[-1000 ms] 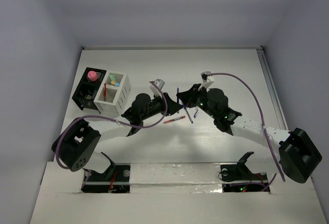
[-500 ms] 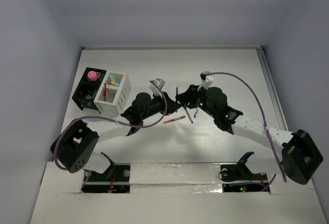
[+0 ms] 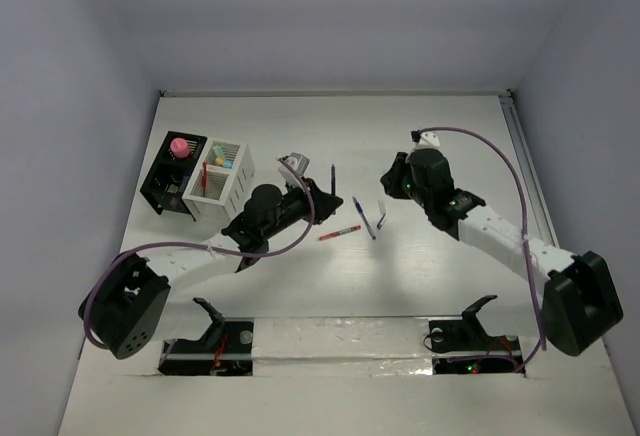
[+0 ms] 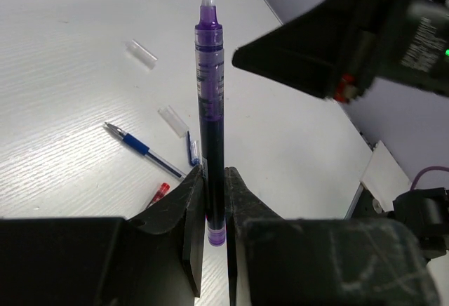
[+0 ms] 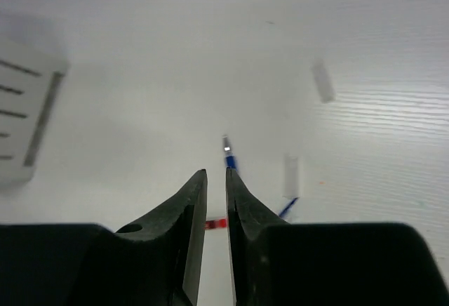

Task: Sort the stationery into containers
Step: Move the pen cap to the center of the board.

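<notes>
My left gripper (image 4: 214, 180) is shut on the lower end of a purple pen (image 4: 210, 95), which stands upright with its tip up. From above, that purple pen (image 3: 332, 178) rises from the left gripper (image 3: 322, 202) near the table's middle. My right gripper (image 3: 386, 182) hangs apart from it to the right. In the right wrist view the right gripper (image 5: 216, 177) has its jaws a narrow slit apart with nothing between them. A blue pen (image 3: 362, 217), a red pen (image 3: 340, 232) and a clear cap (image 3: 381, 208) lie on the table between the arms. The black box (image 3: 165, 191) and white box (image 3: 238, 188) stand at the left.
A pink-topped piece (image 3: 180, 146) stands in the black box, and small coloured bits (image 3: 222, 161) lie in the white one. Two clear caps (image 4: 142, 53) (image 4: 172, 120) lie beyond the blue pen (image 4: 144, 150). The right arm (image 4: 351, 32) looms close beside the held pen.
The right gripper drew back from the purple pen to the right. The left gripper closed on the pen and carried it a little to the left.
</notes>
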Available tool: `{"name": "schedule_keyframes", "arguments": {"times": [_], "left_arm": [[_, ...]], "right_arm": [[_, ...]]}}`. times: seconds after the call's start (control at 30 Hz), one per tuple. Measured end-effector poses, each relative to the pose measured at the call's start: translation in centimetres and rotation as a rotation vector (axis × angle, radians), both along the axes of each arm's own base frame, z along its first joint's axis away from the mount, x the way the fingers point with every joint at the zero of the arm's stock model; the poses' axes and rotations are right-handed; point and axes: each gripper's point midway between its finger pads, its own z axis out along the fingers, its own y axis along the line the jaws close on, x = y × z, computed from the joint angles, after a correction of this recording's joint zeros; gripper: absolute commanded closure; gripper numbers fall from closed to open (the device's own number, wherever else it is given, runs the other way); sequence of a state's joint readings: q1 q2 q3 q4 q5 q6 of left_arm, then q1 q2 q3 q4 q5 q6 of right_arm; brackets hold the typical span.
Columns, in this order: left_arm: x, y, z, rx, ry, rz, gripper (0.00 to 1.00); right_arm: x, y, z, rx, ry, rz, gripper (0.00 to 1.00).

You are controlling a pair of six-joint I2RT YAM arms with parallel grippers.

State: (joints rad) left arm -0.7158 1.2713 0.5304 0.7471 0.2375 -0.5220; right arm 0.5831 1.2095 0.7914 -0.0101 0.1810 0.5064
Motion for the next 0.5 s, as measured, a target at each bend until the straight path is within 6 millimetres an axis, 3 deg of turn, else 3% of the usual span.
{"name": "schedule_keyframes", "arguments": {"times": [0.07,0.2,0.33,0.5], "left_arm": [[-0.2,0.3,-0.2,0.006,-0.002,0.005,1.00],[-0.2,0.4,-0.3,0.012,-0.007,0.010,1.00],[-0.1,0.4,-0.4,0.014,-0.006,0.010,1.00],[0.0,0.4,-1.1,0.029,0.005,0.011,1.00]], "right_arm": [[1.5,-1.6,-1.7,-0.040,0.056,-0.045,0.75],[3.8,-3.7,-5.2,-0.118,0.178,-0.089,0.52],[5.9,-4.3,-7.6,-0.219,0.267,-0.071,0.49],[8.9,-4.4,-8.1,-0.342,0.324,-0.021,0.49]]}}
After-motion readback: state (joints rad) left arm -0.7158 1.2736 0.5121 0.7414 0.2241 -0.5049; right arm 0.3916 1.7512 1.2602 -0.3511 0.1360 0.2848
